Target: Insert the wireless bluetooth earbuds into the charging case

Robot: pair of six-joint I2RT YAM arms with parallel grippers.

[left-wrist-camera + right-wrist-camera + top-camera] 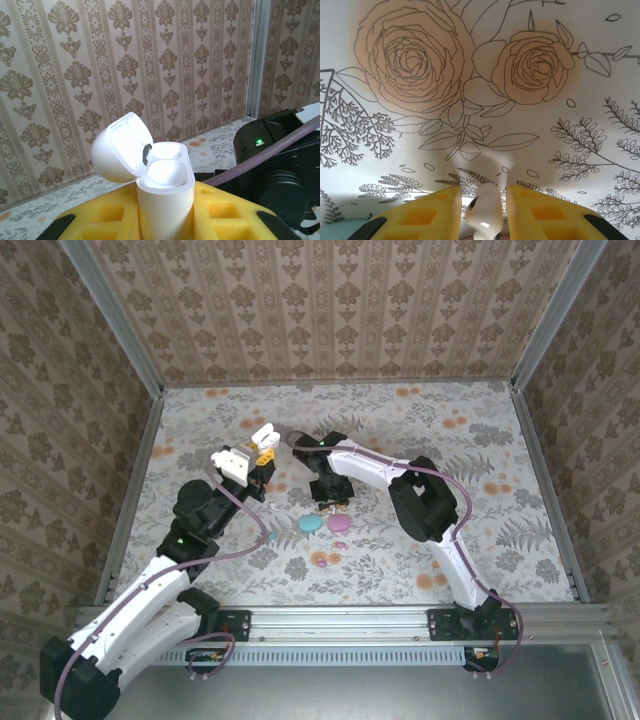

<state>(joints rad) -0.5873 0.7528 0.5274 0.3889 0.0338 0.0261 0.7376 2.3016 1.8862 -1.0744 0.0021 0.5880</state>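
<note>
The white earbud (484, 212) is blurred and cut off at the picture's bottom edge. It is between the fingers of my right gripper (482, 220), jaws part open and not yet closed on it, close over the floral table (470, 75). My left gripper (165, 225) clamps the charging case (165, 185), base hidden between my pads, lid open, held up above the table.
</note>
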